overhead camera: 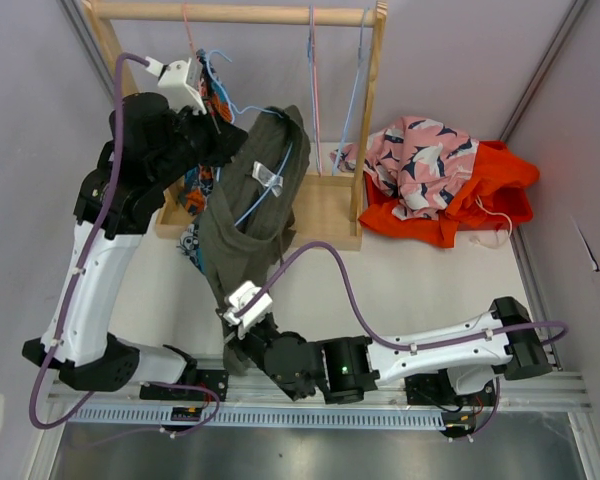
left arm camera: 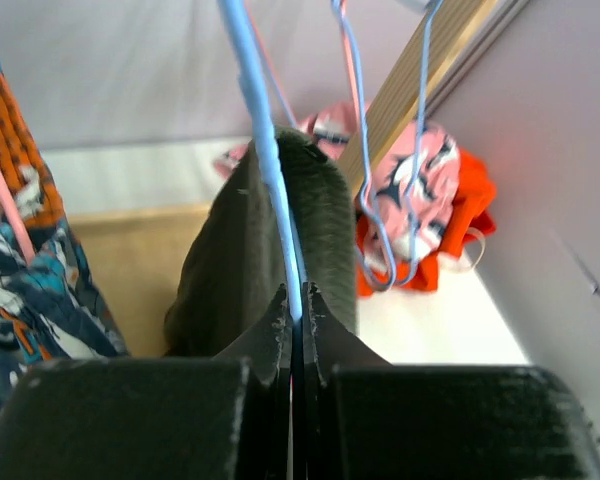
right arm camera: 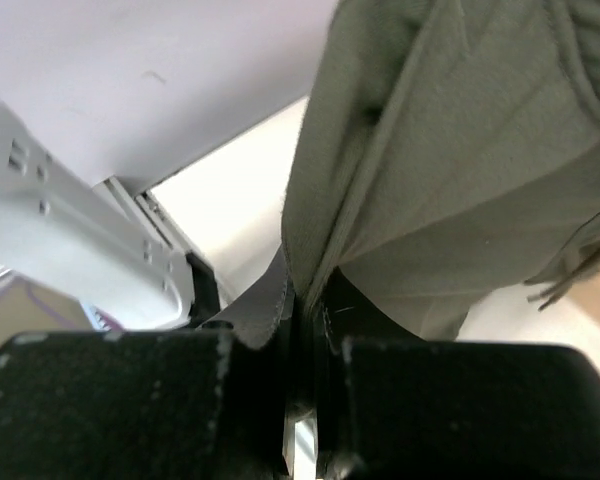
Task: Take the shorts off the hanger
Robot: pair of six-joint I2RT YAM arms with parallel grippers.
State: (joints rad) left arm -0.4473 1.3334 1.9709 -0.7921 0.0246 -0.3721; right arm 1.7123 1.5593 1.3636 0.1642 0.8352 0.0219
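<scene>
Pinching olive shorts (overhead camera: pixel 220 240) hem, right end effector (right arm camera: pixel 302 300) sits at 6 o'clock of blue hanger (left arm camera: pixel 263 140) clamped in left end effector (left arm camera: pixel 298 305)

We count four pairs of soft fabric shorts: one olive green pair (overhead camera: pixel 242 225); one blue, orange and white cartoon-print pair (overhead camera: pixel 193 192); one pink pair with a dark pattern (overhead camera: pixel 420 160); one plain bright orange pair (overhead camera: pixel 485 195); we make out five thin wire hangers, three blue and two pink: a loaded blue hanger (left arm camera: pixel 263 140), two bare blue hangers (overhead camera: pixel 350 95), a loaded pink hanger (left arm camera: pixel 8 200), a bare pink hanger (overhead camera: pixel 315 90); one light wooden rack (overhead camera: pixel 230 12); two white-and-black robot arms, left arm (overhead camera: pixel 90 270) and right arm (overhead camera: pixel 440 345).
</scene>
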